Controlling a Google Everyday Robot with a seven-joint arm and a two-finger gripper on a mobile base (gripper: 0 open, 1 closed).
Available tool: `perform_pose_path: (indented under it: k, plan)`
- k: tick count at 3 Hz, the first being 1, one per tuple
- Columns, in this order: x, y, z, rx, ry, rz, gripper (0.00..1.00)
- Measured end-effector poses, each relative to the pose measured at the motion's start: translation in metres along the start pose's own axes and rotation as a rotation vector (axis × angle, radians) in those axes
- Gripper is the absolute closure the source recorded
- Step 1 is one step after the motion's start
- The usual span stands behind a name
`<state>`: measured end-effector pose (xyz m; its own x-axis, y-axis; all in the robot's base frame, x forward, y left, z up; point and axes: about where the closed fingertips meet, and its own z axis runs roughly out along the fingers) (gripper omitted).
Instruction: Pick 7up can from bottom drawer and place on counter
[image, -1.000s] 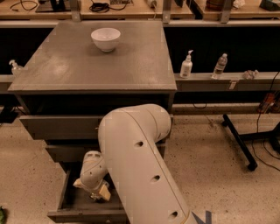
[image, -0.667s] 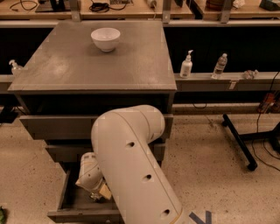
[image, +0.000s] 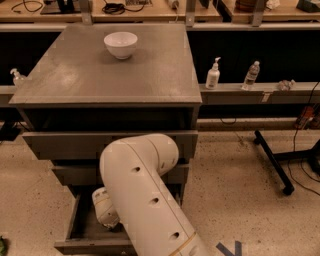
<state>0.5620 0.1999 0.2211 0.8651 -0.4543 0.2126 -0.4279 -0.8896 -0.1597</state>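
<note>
The 7up can is out of sight, presumably in the bottom drawer (image: 90, 246) where the gripper (image: 110, 223) reaches, its jaws' state impossible to tell, so a weak pinch could knock it against the drawer above (image: 75, 175) or drop it short of the worktop (image: 100, 75).

The gripper (image: 110, 219) sits low in the bottom drawer (image: 80, 232), at about 7 o'clock, largely hidden behind the white arm (image: 145, 200). The arm also covers the drawer's right half, so what lies there cannot be told, and is itself cut off by the lower edge at 6 o'clock. At 9 o'clock a pump bottle (image: 17, 77) is half hidden behind the tabletop (image: 100, 75) corner. A green scrap (image: 2, 246) at 8 o'clock is cut by the edge. The crumpled thing (image: 286, 84) at 2 o'clock is too small to name.
</note>
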Motion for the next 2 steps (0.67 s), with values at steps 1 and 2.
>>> perform_pose_path:
  k: [1,2]
  plan:
    - [0.009,0.003,0.020,0.066,0.012,0.037,0.00]
    - [0.019,0.000,0.038,0.136,0.002,0.063,0.00]
